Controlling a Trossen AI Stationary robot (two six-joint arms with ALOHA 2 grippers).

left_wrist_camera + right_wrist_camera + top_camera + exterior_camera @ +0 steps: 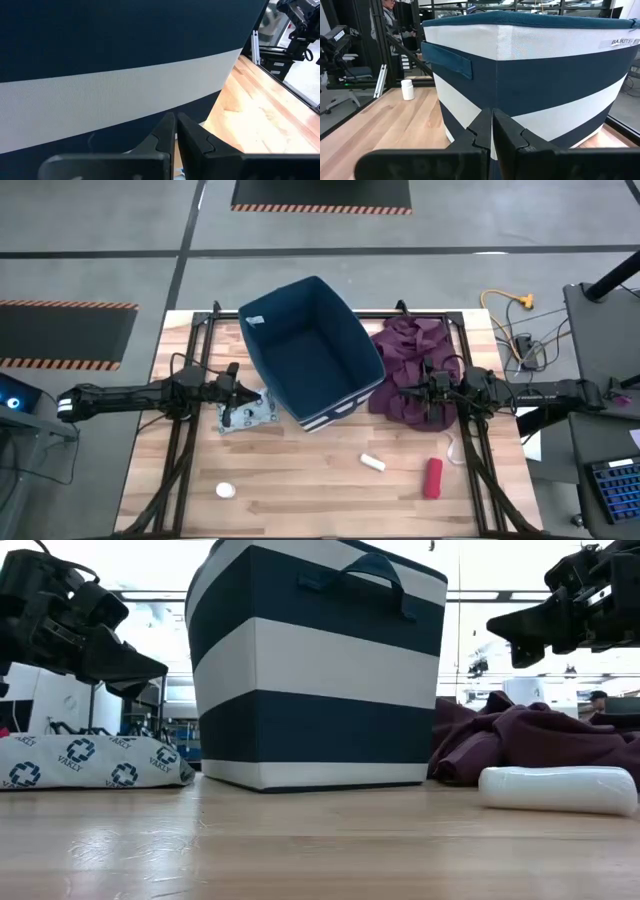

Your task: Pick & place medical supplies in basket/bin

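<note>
Medical supplies: four small items are seen lying loose on the wooden table, none of them inside the bin.
Bin: the navy-blue fabric bin with white stripes is placed at the middle of the table, toward the far side, with its open top empty and a small white tag at its far-left corner.
Patterned packet: the grey-white packet is laid just left of the bin, beneath the left gripper.
White cylinder: the small white cylinder is found near of the bin, right of centre.
Red roll: the red roll is set to the right of the white cylinder, well apart from the bin.
Round container: the white round container is located near the table's near-left edge.
Maroon cloth: the maroon cloth is bunched against the bin's right side.
Left gripper: the left gripper is held over the packet, fingers pressed together with nothing between them.
Right gripper: the right gripper is held over the cloth's near edge, fingers closed and empty.
</note>
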